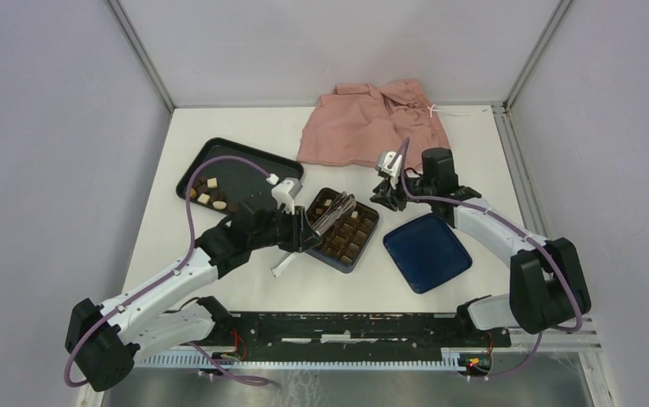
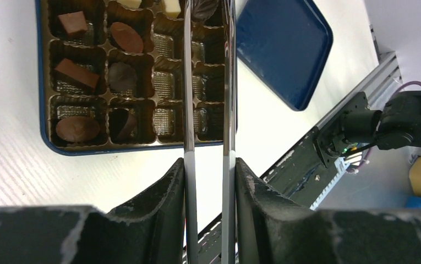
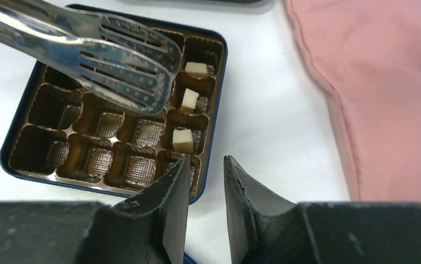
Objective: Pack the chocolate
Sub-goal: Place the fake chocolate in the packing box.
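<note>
The dark blue box [image 1: 370, 233] with a gridded insert lies mid-table. Brown chocolate [image 2: 76, 74] fills cells along one side of it, and cream chocolate [image 3: 189, 100] sits in three cells along an adjoining side. More chocolate [image 1: 210, 191] lies on the black tray [image 1: 244, 161]. My left gripper [image 1: 304, 233] [image 2: 209, 160] is shut on metal tongs [image 2: 189, 82], whose head [image 3: 125, 60] hovers over the box's cells [image 3: 100, 124]. Whether the tongs carry a piece is unclear. My right gripper [image 1: 387, 193] [image 3: 207, 159] is open and empty beside the box's corner near the cream pieces.
The box's blue lid [image 1: 427, 252] [image 2: 285, 49] lies right of the box, under my right forearm. A pink cloth [image 1: 372, 123] [image 3: 373, 82] lies crumpled at the back. The black tray is at the back left. Grey walls enclose the table.
</note>
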`<state>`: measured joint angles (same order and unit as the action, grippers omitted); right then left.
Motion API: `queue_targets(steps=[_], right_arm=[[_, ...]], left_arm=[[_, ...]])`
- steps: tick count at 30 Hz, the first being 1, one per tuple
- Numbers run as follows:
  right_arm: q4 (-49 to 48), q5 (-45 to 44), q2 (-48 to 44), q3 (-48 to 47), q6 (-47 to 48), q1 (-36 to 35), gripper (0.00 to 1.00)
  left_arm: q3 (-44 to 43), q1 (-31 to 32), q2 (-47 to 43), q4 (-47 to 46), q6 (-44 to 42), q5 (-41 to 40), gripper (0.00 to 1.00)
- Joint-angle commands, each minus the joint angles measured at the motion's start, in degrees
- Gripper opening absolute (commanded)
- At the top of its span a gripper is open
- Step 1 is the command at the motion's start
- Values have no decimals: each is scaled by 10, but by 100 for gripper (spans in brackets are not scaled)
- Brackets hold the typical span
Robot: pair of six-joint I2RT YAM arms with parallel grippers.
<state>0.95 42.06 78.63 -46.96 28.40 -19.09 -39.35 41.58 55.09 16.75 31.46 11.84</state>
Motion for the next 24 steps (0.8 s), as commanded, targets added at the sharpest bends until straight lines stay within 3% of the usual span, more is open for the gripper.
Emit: queue_targets(steps=[1,10,24], right_arm=[[12,27,48,-34,-18,0,36],[76,-16,124,-82,0,-20,46],[141,-121,174,-125,36,-55,40]], left_arm=[[-28,5,-1,-13,-9,-52,4],[-33,6,-14,29,-22,-98,4],[-43,6,-60,72,-24,-116,4]])
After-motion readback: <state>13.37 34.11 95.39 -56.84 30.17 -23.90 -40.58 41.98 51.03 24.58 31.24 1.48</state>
